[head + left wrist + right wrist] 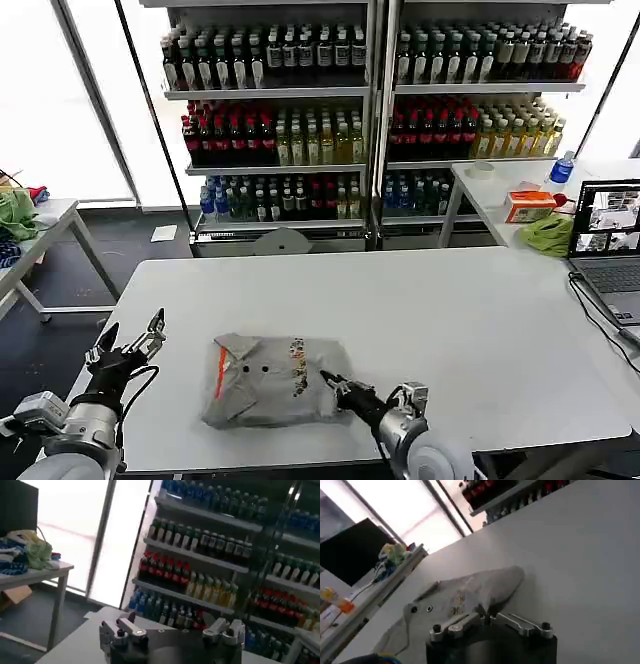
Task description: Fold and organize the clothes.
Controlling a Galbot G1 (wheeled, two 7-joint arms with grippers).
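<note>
Head view shows a white table (pixel 470 320) with one folded grey shirt (pixel 270 380) lying near its front edge, orange collar stripe and buttons facing up. The right gripper (pixel 335 385) is at the shirt's right edge, its fingers closed together on a bit of the cloth. The left gripper (pixel 128 342) hangs off the table's left front corner, well apart from the shirt, fingers spread. Left wrist view shows the left gripper (pixel 172 632) with fingers apart and nothing between them, pointing at shelves of bottles (pixel 210 545). Right wrist view shows the right gripper (pixel 484 620) pinching the grey shirt (pixel 465 595) at its near edge.
</note>
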